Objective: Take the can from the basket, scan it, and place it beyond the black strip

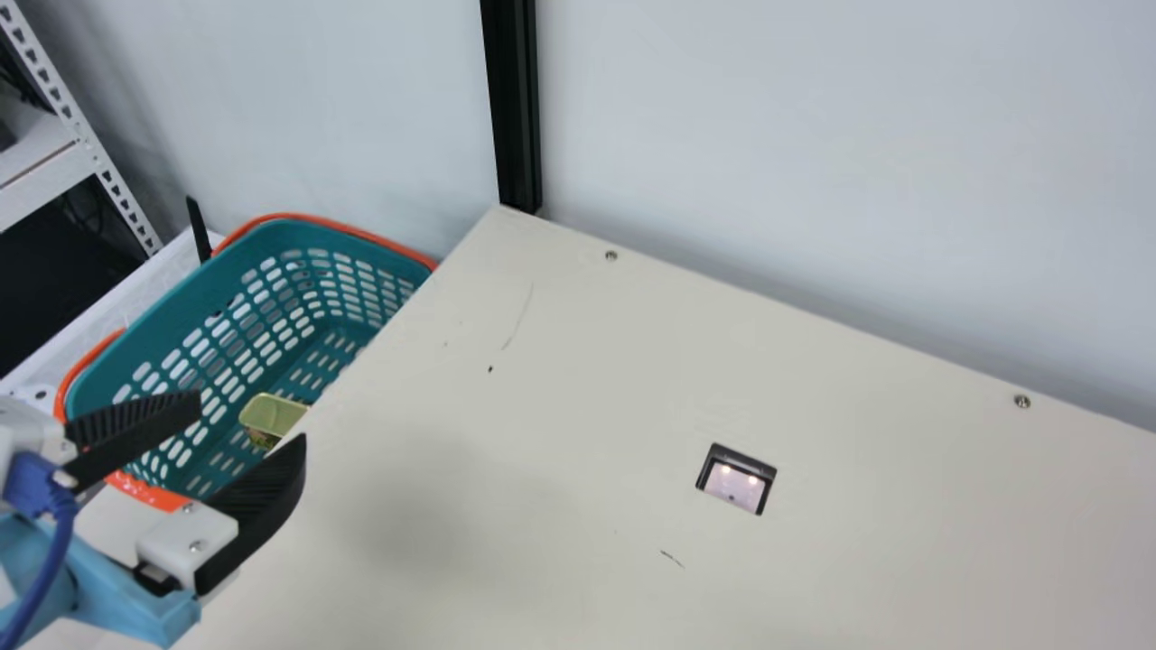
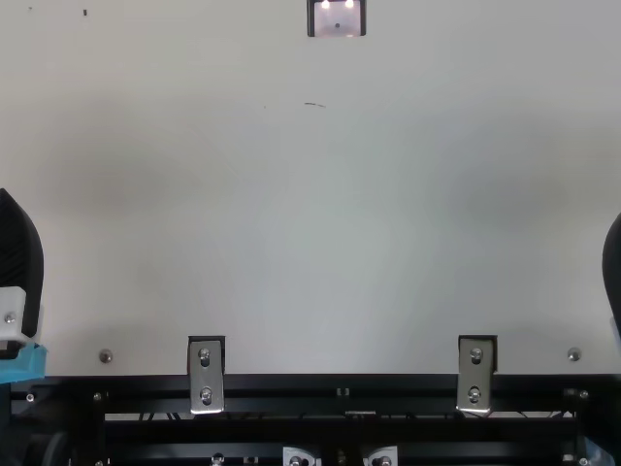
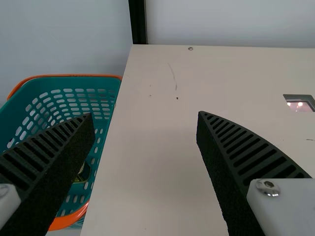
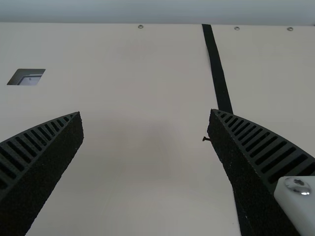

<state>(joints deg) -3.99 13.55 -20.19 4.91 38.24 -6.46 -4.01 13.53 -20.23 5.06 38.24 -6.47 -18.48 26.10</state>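
Pale grey-blue wall [image 1: 813, 181]: behind the table, with a black upright post [image 1: 515, 108] just short of 12 o'clock in the main view.
Cream flat-topped table [image 1: 542, 406]: marked with small dark scratches.
Dark-framed rectangular scanner window [image 1: 736, 486]: set into the table between 4 and 5 o'clock in the main view, with two bright spots of light.
Long flat black strip [image 4: 217, 69]: laid across the table from its wall-side edge.
Teal perforated plastic basket [image 1: 185, 307]: beside the table, at 9 o'clock in the main view, orange around the rim.
Pale-green-topped can [image 1: 273, 413]: low inside the basket, toward the basket's own 5 o'clock, partly hidden by the table edge.
Left black ribbed gripper [image 1: 251, 418]: at 8 o'clock in the main view, spread wide, holding nothing.
Right black ribbed gripper [image 2: 612, 267]: at 3 o'clock in the top view; in the right wrist view, wide apart, holding nothing.
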